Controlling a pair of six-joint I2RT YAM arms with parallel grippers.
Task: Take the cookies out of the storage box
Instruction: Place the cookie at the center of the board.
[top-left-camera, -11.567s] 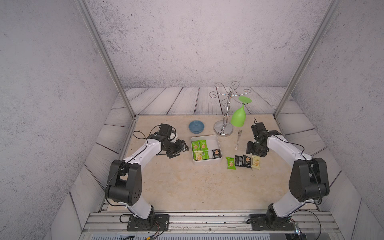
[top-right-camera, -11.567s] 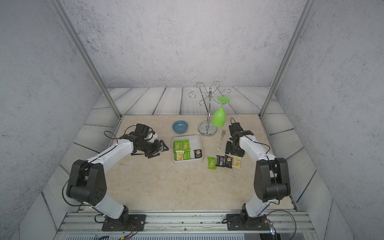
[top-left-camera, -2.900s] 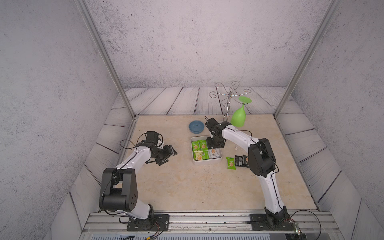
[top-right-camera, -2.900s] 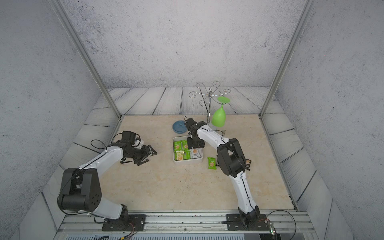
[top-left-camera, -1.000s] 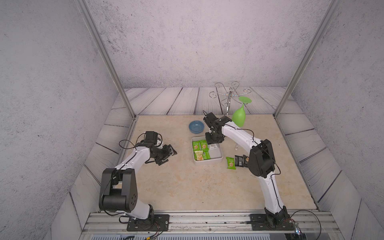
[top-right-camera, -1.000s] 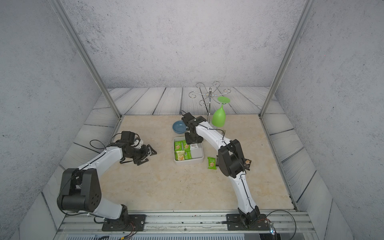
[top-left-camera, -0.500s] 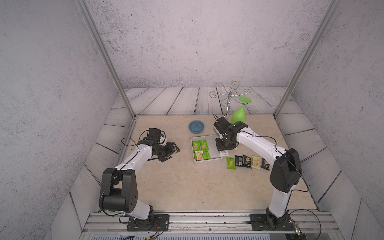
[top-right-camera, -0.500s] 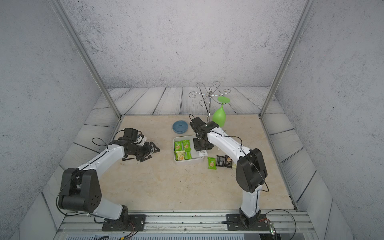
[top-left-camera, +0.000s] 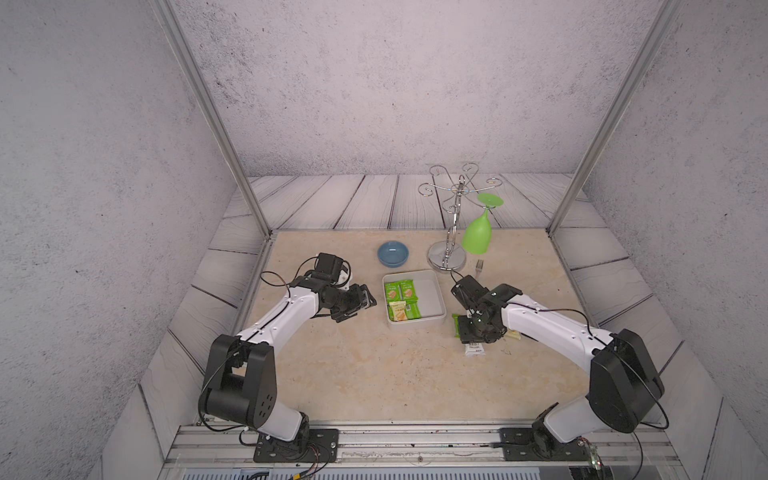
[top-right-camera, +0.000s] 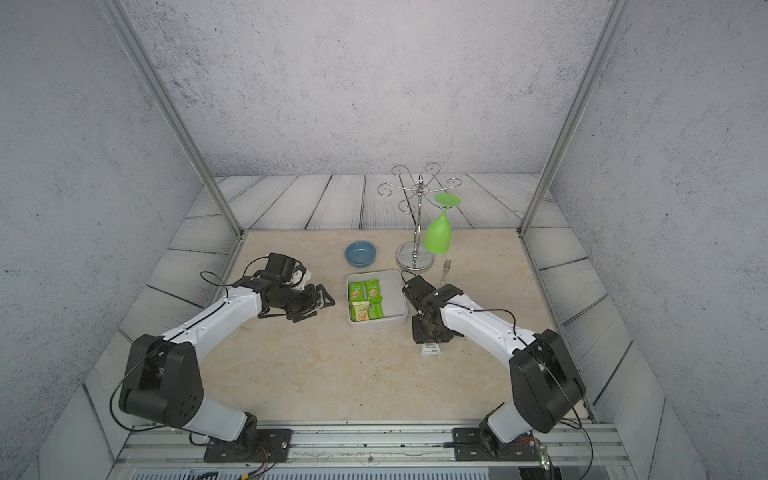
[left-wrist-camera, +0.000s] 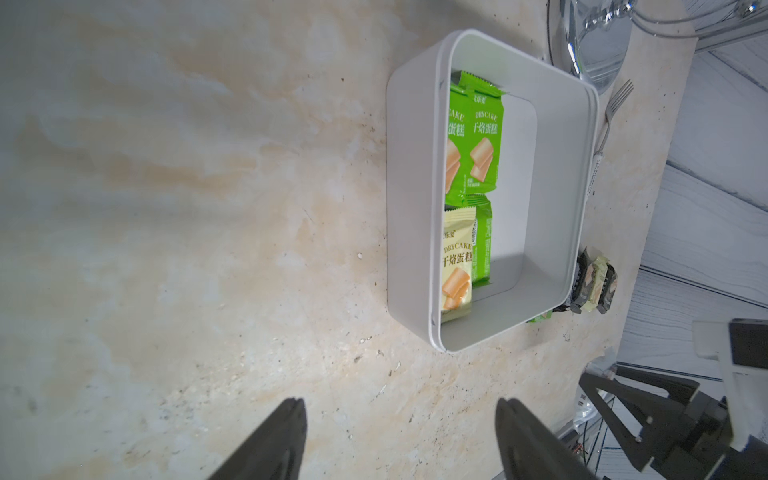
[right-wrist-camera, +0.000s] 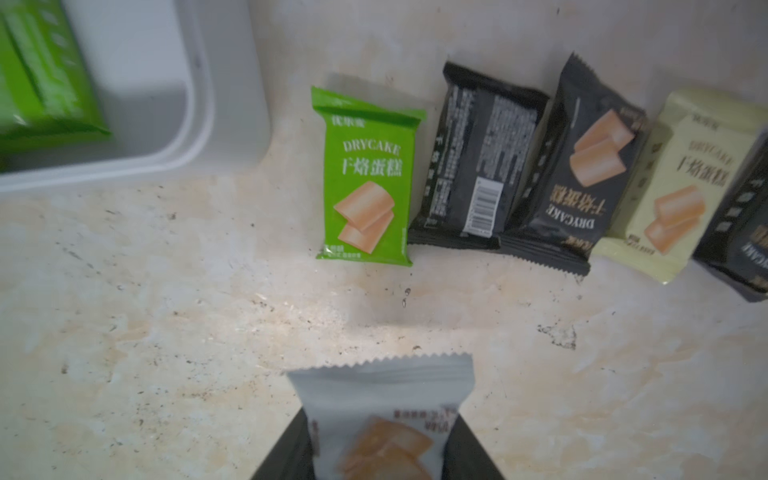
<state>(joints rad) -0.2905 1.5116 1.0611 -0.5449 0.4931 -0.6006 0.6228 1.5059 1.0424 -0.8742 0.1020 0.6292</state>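
Inside the storage box (top-left-camera: 430, 297), against the wall nearer the left arm, there are five cookies (top-left-camera: 401, 301). Four are green, and a cream packet (left-wrist-camera: 457, 262) mostly covers one of them. The other half of the box floor is bare.

Just outside the box on the right arm's side, a row of packets lies on the table (top-left-camera: 374, 374): a green packet (right-wrist-camera: 368, 178), two black packets (right-wrist-camera: 478, 158) overlapping at their edges, a pale yellow packet (right-wrist-camera: 685, 183), and a further black one cut off by the frame. In both top views the right wrist covers most of this row.

The right hand (right-wrist-camera: 380, 440) is clenched on a white packet (right-wrist-camera: 382, 386), held on the near side of the row and apart from it. Whether the packet touches the table cannot be told.

The left hand (left-wrist-camera: 399, 403) is released, with nothing between its fingers. It is low over bare table beside the box, on the side away from the row.

Behind the box are a blue bowl (top-left-camera: 392, 253), a wire rack (top-left-camera: 451, 232) with a green glass (top-left-camera: 476, 237) hanging upside down from it, and a fork (top-left-camera: 479, 268). All are clear of both arms.
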